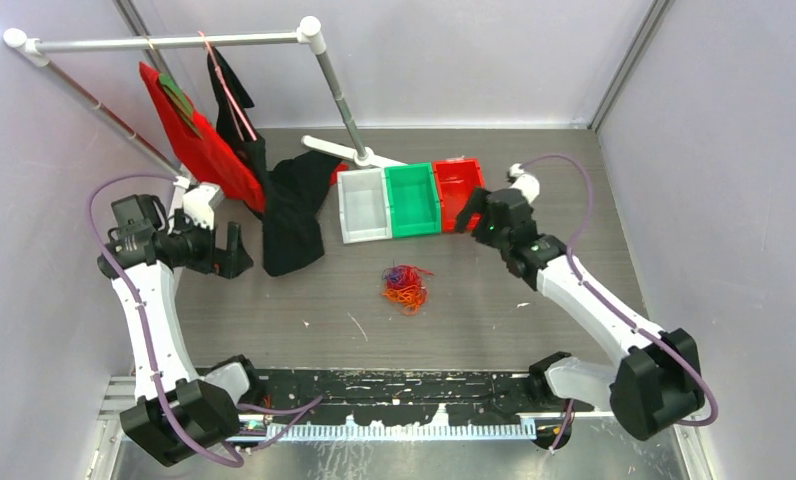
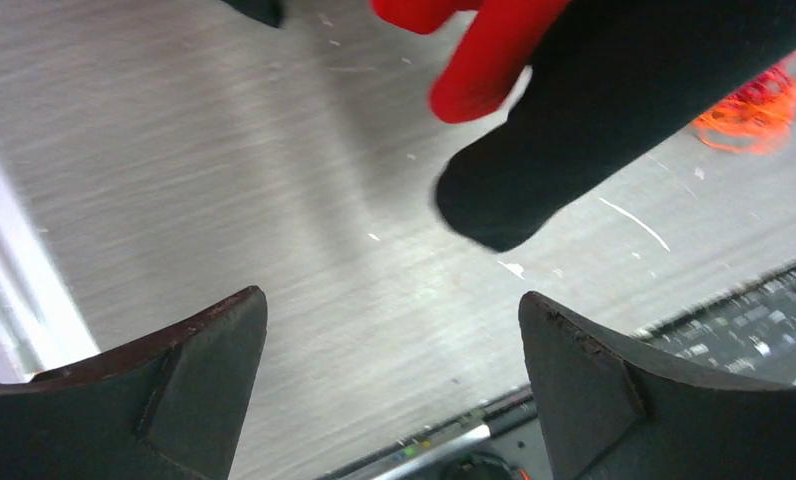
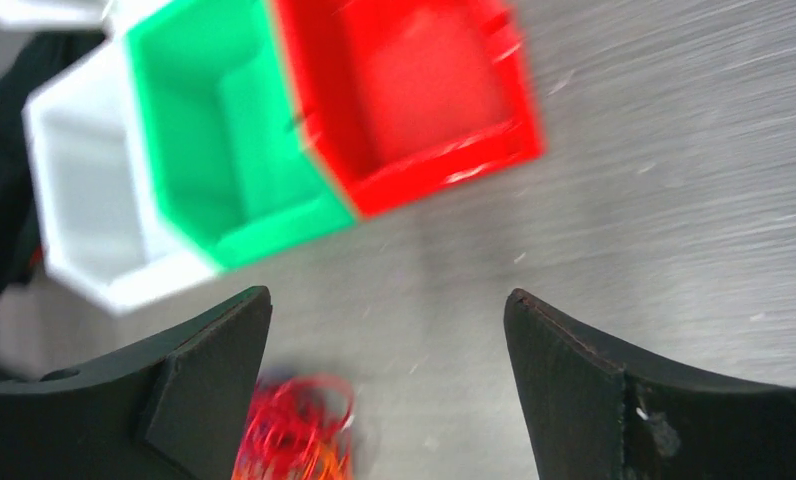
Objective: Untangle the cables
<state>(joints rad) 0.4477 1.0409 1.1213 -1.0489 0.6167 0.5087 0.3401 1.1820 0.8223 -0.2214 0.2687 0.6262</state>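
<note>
The cables [image 1: 405, 286] lie in one small tangled clump of red, orange and purple wire on the table's middle. The clump also shows at the upper right of the left wrist view [image 2: 760, 105] and blurred at the bottom of the right wrist view [image 3: 296, 430]. My left gripper [image 1: 236, 251] is open and empty, held above the table at the left, beside the black garment. My right gripper [image 1: 469, 213] is open and empty, held above the table in front of the red bin, up and right of the clump.
A white bin [image 1: 363, 205], a green bin [image 1: 413, 199] and a red bin [image 1: 456, 190] stand in a row behind the clump. A red garment [image 1: 196, 137] and a black garment [image 1: 292, 212] hang from a white rack [image 1: 174, 42] at the back left.
</note>
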